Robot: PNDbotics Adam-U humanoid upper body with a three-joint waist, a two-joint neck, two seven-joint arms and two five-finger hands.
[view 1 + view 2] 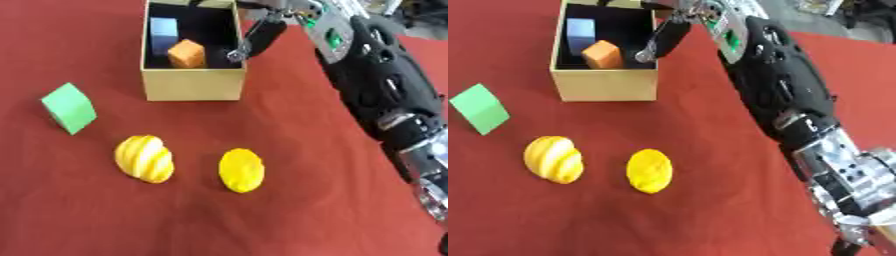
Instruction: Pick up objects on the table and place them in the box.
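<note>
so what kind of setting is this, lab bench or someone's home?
Looks like a lab or demo tabletop, not a home: a red cloth-covered table, a small open cardboard box holding toy blocks, and toy pieces like a green cube laid out for pick-and-place. Clutter at the far edge is unclear.

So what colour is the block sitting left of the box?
Green, seen best in the left eye view.

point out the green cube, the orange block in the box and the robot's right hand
green cube (69, 107), left eye view, front face
small orange block (186, 54), left eye view, top face
right hand (668, 35), right eye view, dark fingers at the box rim
</note>
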